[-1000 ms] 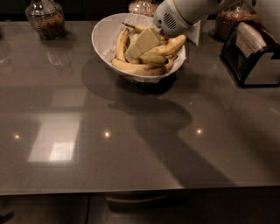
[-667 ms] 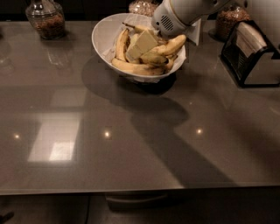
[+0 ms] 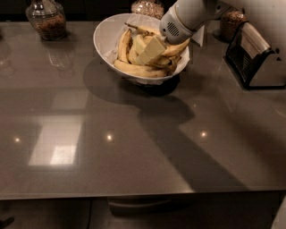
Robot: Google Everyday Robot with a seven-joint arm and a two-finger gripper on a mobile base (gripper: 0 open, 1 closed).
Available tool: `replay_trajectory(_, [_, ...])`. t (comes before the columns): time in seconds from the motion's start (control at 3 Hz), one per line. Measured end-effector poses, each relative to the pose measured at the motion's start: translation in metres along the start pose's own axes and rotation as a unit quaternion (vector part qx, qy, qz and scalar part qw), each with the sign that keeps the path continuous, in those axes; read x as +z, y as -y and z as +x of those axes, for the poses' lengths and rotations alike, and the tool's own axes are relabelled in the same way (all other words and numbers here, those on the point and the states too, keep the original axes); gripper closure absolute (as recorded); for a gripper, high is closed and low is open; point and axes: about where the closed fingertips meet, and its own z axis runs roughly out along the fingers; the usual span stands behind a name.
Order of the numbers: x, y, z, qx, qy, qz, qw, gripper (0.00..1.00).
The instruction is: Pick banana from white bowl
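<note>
The white bowl (image 3: 105, 38) stands at the back middle of the grey table and holds several bananas. My gripper (image 3: 149, 48) reaches in from the upper right and sits low among the fruit at the bowl's middle. A pale, square-edged block (image 3: 133, 53) lies just left of the gripper, partly hidden by it. Deeper-yellow bananas lie along the bowl's front (image 3: 138, 69), left (image 3: 123, 44) and right (image 3: 178, 46). A thin banana with a long dark stem (image 3: 142, 30) lies at the back.
A glass jar of brown grains (image 3: 46, 20) stands at the back left, and others stand behind the bowl (image 3: 147, 8) and at the back right (image 3: 232, 22). A dark box-shaped holder (image 3: 254, 60) stands at the right. The table's front edge (image 3: 134, 194) runs across the bottom.
My gripper has sunk slightly lower among the bananas. The bowl and the other things have not moved.
</note>
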Motion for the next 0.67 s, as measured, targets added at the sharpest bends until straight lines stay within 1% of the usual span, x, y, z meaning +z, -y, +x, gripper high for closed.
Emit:
replay_trajectory(0.33, [0.0083, 0.0051, 0.0132, 0.009, -0.019, 0.001, 0.9998, 0.48])
replay_trajectory(0.67, [0.0081, 0.0051, 0.0130, 0.009, -0.019, 0.001, 0.9998, 0.68])
